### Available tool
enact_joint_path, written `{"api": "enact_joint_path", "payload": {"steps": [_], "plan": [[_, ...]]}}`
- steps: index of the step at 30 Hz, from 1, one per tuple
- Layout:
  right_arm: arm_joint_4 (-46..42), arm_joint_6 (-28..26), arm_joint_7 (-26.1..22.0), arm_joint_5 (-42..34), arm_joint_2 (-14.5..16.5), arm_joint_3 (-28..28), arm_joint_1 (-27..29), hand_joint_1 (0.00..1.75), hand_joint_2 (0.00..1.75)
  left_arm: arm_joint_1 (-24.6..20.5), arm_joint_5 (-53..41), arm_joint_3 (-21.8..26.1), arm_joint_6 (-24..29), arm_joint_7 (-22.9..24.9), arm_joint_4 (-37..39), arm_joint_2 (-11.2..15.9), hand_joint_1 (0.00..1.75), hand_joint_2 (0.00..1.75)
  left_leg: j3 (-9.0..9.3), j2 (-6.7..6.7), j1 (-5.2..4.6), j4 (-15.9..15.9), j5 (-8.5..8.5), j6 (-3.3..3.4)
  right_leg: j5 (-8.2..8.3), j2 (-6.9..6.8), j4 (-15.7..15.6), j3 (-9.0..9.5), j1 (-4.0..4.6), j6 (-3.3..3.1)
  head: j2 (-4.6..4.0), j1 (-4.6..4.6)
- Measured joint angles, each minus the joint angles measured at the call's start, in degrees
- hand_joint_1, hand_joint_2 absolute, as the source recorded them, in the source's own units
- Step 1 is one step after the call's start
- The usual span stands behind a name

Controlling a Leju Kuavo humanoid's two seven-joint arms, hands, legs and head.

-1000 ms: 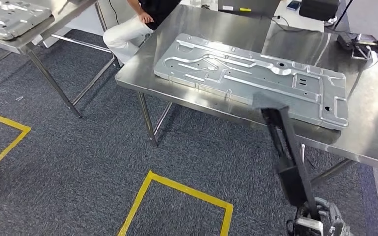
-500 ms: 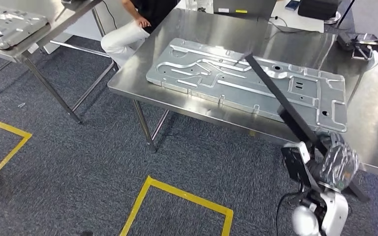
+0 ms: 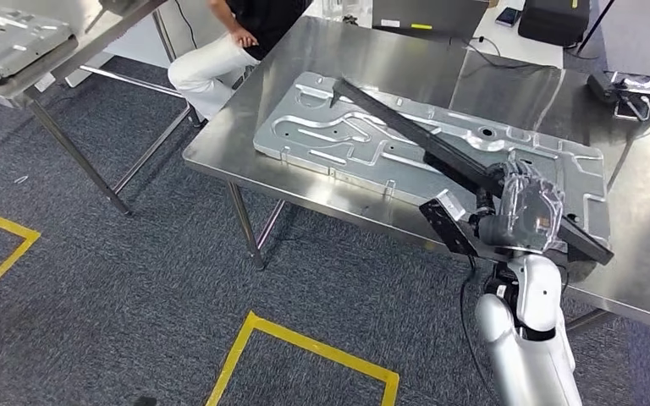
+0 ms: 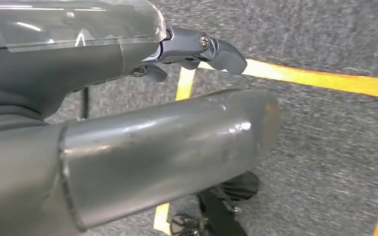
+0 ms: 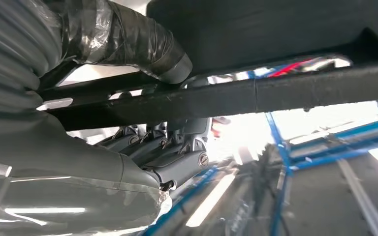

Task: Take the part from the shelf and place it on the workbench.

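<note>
Head view: right hand (image 3: 526,211) gripped a long black bar (image 3: 440,156) a little off its middle, fingers wrapped round it. The bar hung tilted over the steel workbench (image 3: 372,59), crossing above the big stamped metal panel (image 3: 347,139) lying flat on that bench; whether its far end touched the panel could not be told. Judged step: carrying done, placing in hand. The next move likely calls for lowering the bar level onto the bench, then loosening the fingers. The bar was matte, straight and narrow; the bench top brushed and shiny; the panel pale grey with pressed ribs and cut-outs. A seated person (image 3: 220,51) was at the far corner of the bench, a second table (image 3: 17,42) well apart from it, and yellow tape lines (image 3: 305,334) on the grey carpet near it.

Left wrist view: left hand (image 4: 192,49) hung over the carpet, holding nothing, fingers curled loosely, thumb apart from them.

Right wrist view: right hand's fingers (image 5: 177,152) and taped thumb (image 5: 142,42) clamped the bar (image 5: 275,96) between them; the background was blurred.
</note>
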Motion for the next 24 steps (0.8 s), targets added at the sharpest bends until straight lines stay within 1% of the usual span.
{"api": "enact_joint_path", "payload": {"steps": [1, 2, 3, 4, 5, 6, 7, 8, 9, 11, 13, 14, 15, 16, 17, 18, 19, 20, 21, 22, 23, 24], "plan": [[0.5, 0.0, 0.1, 0.0, -0.1, 0.4, -0.5, 1.75, 1.75, -0.1, 0.0, -0.1, 0.0, 0.0, 0.0, 0.0, 0.00, 0.00, 0.39, -0.04, 0.02, -0.1, -0.33, 0.23, -1.27, 0.00, 4.0, -2.42, -0.06, 0.16, -0.01, 0.03], [1.0, 0.1, 0.1, 0.0, -0.3, 0.7, -0.9, 1.75, 1.75, -0.2, 0.0, -0.3, 0.0, 0.0, 0.0, 0.0, 0.00, 0.00, 0.80, -0.12, 0.02, -0.1, -0.71, 0.32, -2.09, 0.00, 7.7, -5.02, -0.17, 0.32, -0.01, 0.03], [1.5, 0.2, 0.2, 0.1, -0.5, 1.0, -1.0, 1.75, 1.75, -0.2, -0.1, -0.4, -0.1, 0.0, 0.1, 0.0, 0.00, 0.00, 1.31, -0.24, 0.02, -0.1, -1.15, 0.32, -1.91, -0.02, 10.0, -7.05, -0.30, 0.48, -0.01, 0.04], [2.0, 0.5, 0.3, 0.3, -0.6, 1.3, -1.2, 1.75, 1.75, -0.1, -0.1, -0.4, -0.1, 0.1, 0.1, 0.0, 0.00, 0.00, 1.97, -0.36, 0.02, -0.1, -1.65, 0.26, -0.46, -0.04, 10.3, -8.17, -0.43, 0.57, -0.01, 0.04], [2.5, 0.9, 0.5, 0.5, -0.8, 1.6, -1.5, 1.75, 1.75, -0.1, -0.1, -0.5, -0.2, 0.1, 0.1, 0.0, 0.00, 0.00, 2.70, -0.45, 0.03, 0.0, -2.18, 0.14, 2.13, -0.09, 8.3, -8.24, -0.52, 0.59, -0.01, 0.04], [3.0, 1.5, 0.7, 0.7, -1.0, 1.9, -2.1, 1.75, 1.75, 0.0, -0.1, -0.6, -0.2, 0.1, 0.2, 0.0, 0.00, 0.00, 3.46, -0.49, 0.03, 0.0, -2.75, -0.04, 5.34, -0.17, 4.7, -7.44, -0.57, 0.51, -0.01, 0.04], [3.6, 2.3, 0.9, 0.9, -1.2, 2.2, -3.0, 1.75, 1.75, -0.1, -0.1, -0.6, -0.3, 0.1, 0.2, 0.0, 0.00, 0.00, 4.08, -0.49, -0.06, 0.0, -3.32, -0.32, 7.73, -0.25, 1.2, -6.42, -0.48, 0.36, -0.01, 0.03], [4.2, 3.1, 1.1, 1.0, -1.4, 2.6, -4.0, 1.75, 1.75, -0.2, -0.1, -0.6, -0.3, 0.1, 0.3, 0.0, 0.00, 0.00, 4.48, -0.49, -0.15, 0.1, -3.82, -0.68, 9.02, -0.30, -1.9, -5.37, -0.34, 0.11, 0.00, 0.04], [4.8, 3.9, 1.2, 1.0, -1.5, 2.9, -5.0, 1.75, 1.75, -0.3, -0.1, -0.6, -0.3, 0.1, 0.3, 0.0, 0.00, 0.00, 4.67, -0.48, -0.23, 0.1, -4.19, -1.04, 9.36, -0.34, -3.6, -4.72, -0.16, -0.17, 0.00, 0.01], [5.8, 5.4, 1.6, 1.1, -1.8, 3.4, -6.8, 1.75, 1.75, -0.6, -0.1, -0.7, -0.3, 0.1, 0.3, 0.0, 0.00, 0.00, 4.83, -0.42, -0.27, -0.1, -4.63, -1.72, 8.46, -0.26, -4.6, -4.19, 0.10, -0.81, 0.01, -0.01], [6.9, 6.5, 1.9, 1.1, -2.1, 3.8, -8.0, 1.75, 1.75, -0.7, -0.1, -0.7, -0.3, 0.2, 0.3, 0.0, 0.00, 0.00, 4.85, -0.34, -0.16, 0.4, -5.24, -2.27, 8.13, -0.18, -5.0, -3.60, -0.14, -1.47, 0.00, -0.02], [7.5, 6.9, 2.0, 1.1, -2.3, 4.0, -8.7, 1.75, 1.75, -0.7, -0.1, -0.7, -0.3, 0.2, 0.3, 0.0, 0.00, 0.00, 4.16, -0.31, -0.11, 2.0, -5.93, -2.49, 7.95, -0.19, -5.3, -3.13, -0.32, -1.82, 0.00, -0.04], [8.2, 7.4, 2.2, 1.2, -2.6, 4.2, -9.3, 1.75, 1.75, -0.7, -0.1, -0.8, -0.4, 0.2, 0.4, 0.0, 0.00, 0.00, 2.59, -0.32, -0.05, 4.9, -6.92, -2.68, 7.70, -0.20, -5.5, -2.62, -0.42, -2.13, -0.01, -0.06], [9.0, 7.7, 2.2, 1.2, -2.8, 4.4, -9.7, 1.75, 1.75, -0.7, 0.0, -0.8, -0.4, 0.2, 0.4, 0.0, 0.00, 0.00, 0.32, -0.33, -0.03, 8.8, -7.96, -2.85, 7.35, -0.21, -5.6, -2.17, -0.39, -2.37, -0.01, -0.07], [9.9, 8.1, 2.2, 1.3, -3.1, 4.5, -10.0, 1.75, 1.75, -0.6, 0.0, -0.8, -0.4, 0.2, 0.4, 0.1, 0.00, 0.00, -2.31, -0.33, -0.02, 12.7, -8.76, -2.97, 6.94, -0.22, -5.6, -1.71, -0.35, -2.49, 0.00, -0.08], [10.7, 8.3, 2.3, 1.5, -3.3, 4.6, -10.1, 1.75, 1.75, -0.6, -0.1, -0.9, -0.2, 0.3, 0.4, 0.0, 0.00, 0.00, -4.64, -0.33, -0.01, 15.5, -8.73, -3.04, 6.45, -0.20, -5.6, -1.15, -0.31, -2.49, 0.01, -0.08], [11.6, 8.5, 2.4, 1.7, -3.6, 4.7, -10.1, 1.75, 1.75, -0.6, -0.3, -1.0, 0.4, 0.6, 0.4, -0.5, 0.00, 0.00, -6.15, -0.33, -0.01, 16.5, -7.66, -3.03, 5.93, -0.17, -5.6, -0.50, -0.29, -2.44, 0.01, -0.08], [12.5, 8.6, 2.7, 2.1, -3.9, 4.7, -10.1, 1.75, 1.75, -0.7, -0.6, -1.3, 1.7, 1.1, 0.5, -1.5, 0.00, 0.00, -6.62, -0.33, -0.02, 15.1, -5.35, -2.90, 5.33, -0.14, -5.5, 0.28, -0.29, -2.31, 0.01, -0.08], [13.5, 8.6, 3.0, 2.5, -4.0, 4.8, -10.1, 1.75, 1.75, -1.0, -0.9, -1.6, 3.6, 1.9, 0.5, -2.9, 0.00, 0.00, -6.20, -0.34, -0.03, 11.9, -2.20, -2.66, 4.70, -0.13, -5.5, 1.14, -0.31, -2.13, 0.01, -0.08], [14.3, 8.6, 3.3, 3.0, -4.2, 4.9, -10.1, 1.75, 1.75, -1.3, -1.2, -1.8, 5.7, 2.9, 0.5, -4.4, 0.00, 0.00, -5.33, -0.39, -0.11, 8.5, 0.34, -2.36, 4.10, -0.12, -5.6, 1.84, -0.31, -1.88, 0.00, -0.06], [15.1, 8.6, 3.5, 3.3, -4.2, 5.0, -10.2, 1.75, 1.75, -1.7, -1.3, -2.0, 7.4, 3.7, 0.6, -5.8, 0.00, 0.00, -4.36, -0.44, -0.26, 5.3, 2.15, -2.03, 3.57, -0.07, -5.6, 2.34, -0.26, -1.56, 0.00, -0.05], [15.8, 8.6, 3.6, 3.6, -4.3, 5.1, -10.4, 1.75, 1.75, -2.2, -1.3, -2.2, 8.5, 4.2, 0.7, -7.1, 0.00, 0.00, -3.61, -0.48, -0.40, 3.3, 2.57, -1.73, 3.22, -0.03, -5.6, 2.51, -0.19, -1.23, -0.01, -0.06]]}}
